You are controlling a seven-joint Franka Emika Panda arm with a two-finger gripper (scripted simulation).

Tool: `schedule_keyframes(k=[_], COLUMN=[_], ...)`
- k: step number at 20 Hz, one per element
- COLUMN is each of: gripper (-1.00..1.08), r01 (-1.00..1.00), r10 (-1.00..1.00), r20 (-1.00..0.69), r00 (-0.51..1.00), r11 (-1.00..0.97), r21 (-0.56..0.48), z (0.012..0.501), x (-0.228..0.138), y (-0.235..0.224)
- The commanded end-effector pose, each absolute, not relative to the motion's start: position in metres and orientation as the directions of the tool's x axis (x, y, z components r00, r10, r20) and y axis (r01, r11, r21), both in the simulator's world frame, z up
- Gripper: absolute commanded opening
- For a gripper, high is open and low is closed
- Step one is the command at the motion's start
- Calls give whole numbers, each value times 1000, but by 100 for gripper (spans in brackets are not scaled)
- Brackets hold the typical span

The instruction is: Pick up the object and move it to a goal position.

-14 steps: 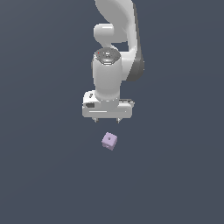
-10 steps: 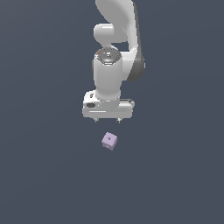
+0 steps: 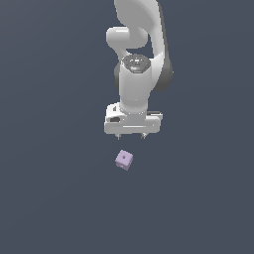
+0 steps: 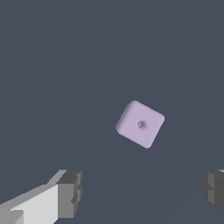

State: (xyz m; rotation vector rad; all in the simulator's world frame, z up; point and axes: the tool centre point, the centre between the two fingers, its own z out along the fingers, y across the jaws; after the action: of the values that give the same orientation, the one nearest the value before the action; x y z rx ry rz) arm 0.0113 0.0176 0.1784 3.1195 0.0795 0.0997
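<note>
The object, a small pale lilac cube [image 3: 124, 159] with a tiny dark dot on its top face, lies on the dark grey floor. The white gripper [image 3: 131, 135] hangs a short way above and behind it, with only its short fingertips showing under the wide hand. In the wrist view the cube [image 4: 140, 124] sits turned at an angle, ahead of the gap between the two grey fingertips [image 4: 70, 193], which stand far apart. The gripper [image 4: 142, 192] is open and holds nothing.
A plain dark grey surface [image 3: 49, 198] fills both views. The white arm [image 3: 136, 59] rises behind the gripper to the upper edge of the exterior view.
The gripper has moved slightly to the right in the exterior view. The cube has not moved.
</note>
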Motion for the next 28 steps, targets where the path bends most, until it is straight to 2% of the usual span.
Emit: schedule_keyframes(k=[1, 9, 21, 28], gripper=[100, 100, 100, 100], r01=[46, -34, -315, -412], r10=[47, -33, -315, -412], r20=[63, 53, 15, 2], r00=[997, 998, 949, 911], r11=[-999, -999, -949, -911], r21=[21, 11, -3, -1], z=[178, 165, 113, 94], x=[12, 18, 39, 45], y=[16, 12, -5, -11])
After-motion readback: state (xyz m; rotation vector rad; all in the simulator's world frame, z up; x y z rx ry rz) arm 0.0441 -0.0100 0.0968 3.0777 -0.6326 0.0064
